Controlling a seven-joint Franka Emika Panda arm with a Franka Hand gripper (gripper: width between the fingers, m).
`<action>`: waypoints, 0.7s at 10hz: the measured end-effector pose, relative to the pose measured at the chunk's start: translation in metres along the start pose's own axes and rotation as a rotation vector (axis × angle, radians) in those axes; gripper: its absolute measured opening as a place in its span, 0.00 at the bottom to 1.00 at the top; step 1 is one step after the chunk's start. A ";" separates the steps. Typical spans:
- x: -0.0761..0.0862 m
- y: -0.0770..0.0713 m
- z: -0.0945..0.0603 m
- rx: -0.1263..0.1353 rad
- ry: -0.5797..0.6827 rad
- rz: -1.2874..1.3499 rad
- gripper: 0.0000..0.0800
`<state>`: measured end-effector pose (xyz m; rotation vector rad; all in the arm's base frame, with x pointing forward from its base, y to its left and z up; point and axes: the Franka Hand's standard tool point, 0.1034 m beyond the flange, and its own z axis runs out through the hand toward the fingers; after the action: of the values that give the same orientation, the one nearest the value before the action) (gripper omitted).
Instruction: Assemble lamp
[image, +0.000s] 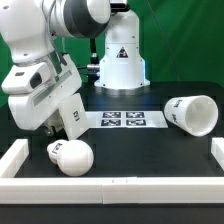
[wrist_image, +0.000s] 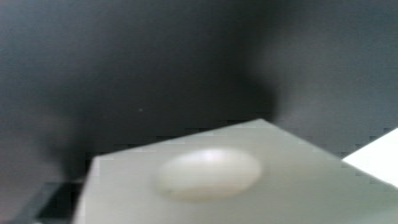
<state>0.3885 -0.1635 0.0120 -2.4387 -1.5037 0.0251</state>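
Three parts are scattered: bulb (image: 72, 157) before the marker board (image: 125, 120), shade (image: 192, 113) off its end, base (image: 120, 65) at the left. The hand (image: 55, 130) is held near the bulb, opening cannot be told. It could be rolled away by an off-centre pinch.

a plain green wall (image: 190, 40) stands behind a black counter (image: 150, 150). a low white rail (image: 130, 186) edges its front and sides. the marker board (image: 128, 120) lies flat mid-counter, under even light.
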 end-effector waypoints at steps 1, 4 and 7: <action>0.000 0.000 0.000 0.000 0.000 0.000 0.62; 0.000 0.001 -0.001 -0.002 0.000 -0.001 0.39; 0.000 0.001 -0.001 -0.002 0.000 -0.001 0.39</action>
<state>0.3894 -0.1638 0.0132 -2.4399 -1.5051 0.0227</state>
